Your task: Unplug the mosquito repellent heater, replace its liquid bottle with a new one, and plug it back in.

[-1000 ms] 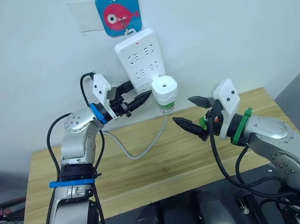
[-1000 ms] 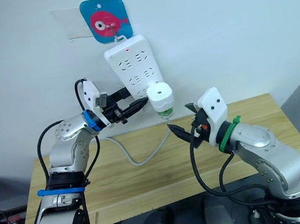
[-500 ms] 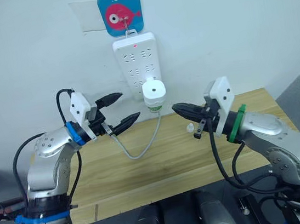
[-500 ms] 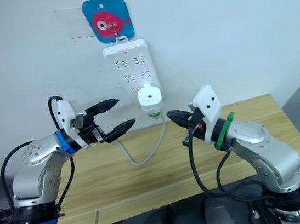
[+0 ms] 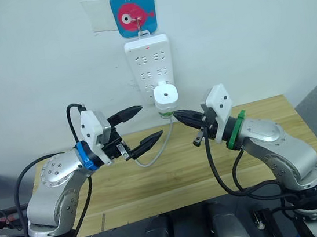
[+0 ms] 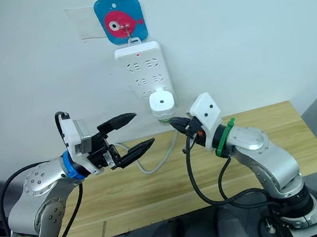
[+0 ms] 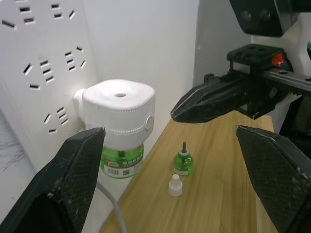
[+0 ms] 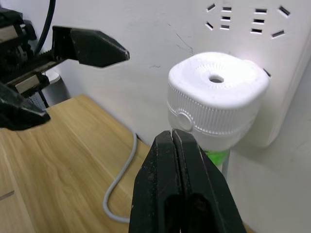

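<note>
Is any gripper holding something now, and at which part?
Nothing is held. The left gripper is open in the air; the right gripper is shut on nothing, just in front of the heater.

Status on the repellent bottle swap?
Looks nearly done: heater sits plugged into the power strip with a green bottle screwed in. Another bottle and a white cap sit on the table. Left gripper open, right gripper shut, empty. Nothing obvious left.
</note>
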You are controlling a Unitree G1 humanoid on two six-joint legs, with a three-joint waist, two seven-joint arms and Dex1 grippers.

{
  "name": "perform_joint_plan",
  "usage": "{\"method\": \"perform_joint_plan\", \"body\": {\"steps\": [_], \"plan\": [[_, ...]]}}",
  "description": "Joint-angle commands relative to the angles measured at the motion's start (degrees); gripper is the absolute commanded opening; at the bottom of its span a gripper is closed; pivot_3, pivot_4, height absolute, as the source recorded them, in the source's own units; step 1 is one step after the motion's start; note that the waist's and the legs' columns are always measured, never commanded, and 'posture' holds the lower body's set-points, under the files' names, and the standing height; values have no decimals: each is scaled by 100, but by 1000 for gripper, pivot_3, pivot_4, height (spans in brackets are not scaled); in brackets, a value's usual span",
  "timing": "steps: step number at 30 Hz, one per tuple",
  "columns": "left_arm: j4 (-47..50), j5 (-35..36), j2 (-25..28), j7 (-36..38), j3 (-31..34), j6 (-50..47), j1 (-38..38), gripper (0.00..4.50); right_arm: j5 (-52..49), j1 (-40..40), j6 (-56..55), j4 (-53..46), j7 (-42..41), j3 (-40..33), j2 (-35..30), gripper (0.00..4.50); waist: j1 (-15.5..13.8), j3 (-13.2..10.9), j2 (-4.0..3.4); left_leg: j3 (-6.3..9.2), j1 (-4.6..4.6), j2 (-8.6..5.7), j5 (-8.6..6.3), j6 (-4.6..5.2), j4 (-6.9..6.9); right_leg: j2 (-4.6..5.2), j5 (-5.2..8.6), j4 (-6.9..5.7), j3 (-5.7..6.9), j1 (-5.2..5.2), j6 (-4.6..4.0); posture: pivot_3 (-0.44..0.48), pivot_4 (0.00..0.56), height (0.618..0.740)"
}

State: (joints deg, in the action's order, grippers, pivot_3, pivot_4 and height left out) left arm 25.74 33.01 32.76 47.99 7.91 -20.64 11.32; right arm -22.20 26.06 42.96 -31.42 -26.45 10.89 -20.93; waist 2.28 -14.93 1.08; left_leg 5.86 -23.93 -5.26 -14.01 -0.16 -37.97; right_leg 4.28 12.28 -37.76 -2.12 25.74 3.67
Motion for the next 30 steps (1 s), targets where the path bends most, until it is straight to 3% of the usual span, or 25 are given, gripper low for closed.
{"method": "perform_joint_plan", "body": {"steps": [1,30], "plan": [[334,108,59,-44,128,81,-80,4500,147,150,-200,35,86,46,117,8,-9,0,0,0,0,0,0,0,0,0,0,0,-1,0,0,-14,231,740],[226,110,50,-91,41,80,-17,4500,685,335,-409,443,358,-62,405,8,-39,0,1,3,2,0,0,1,-1,0,0,-4,1,-2,0,-12,253,740]]}}
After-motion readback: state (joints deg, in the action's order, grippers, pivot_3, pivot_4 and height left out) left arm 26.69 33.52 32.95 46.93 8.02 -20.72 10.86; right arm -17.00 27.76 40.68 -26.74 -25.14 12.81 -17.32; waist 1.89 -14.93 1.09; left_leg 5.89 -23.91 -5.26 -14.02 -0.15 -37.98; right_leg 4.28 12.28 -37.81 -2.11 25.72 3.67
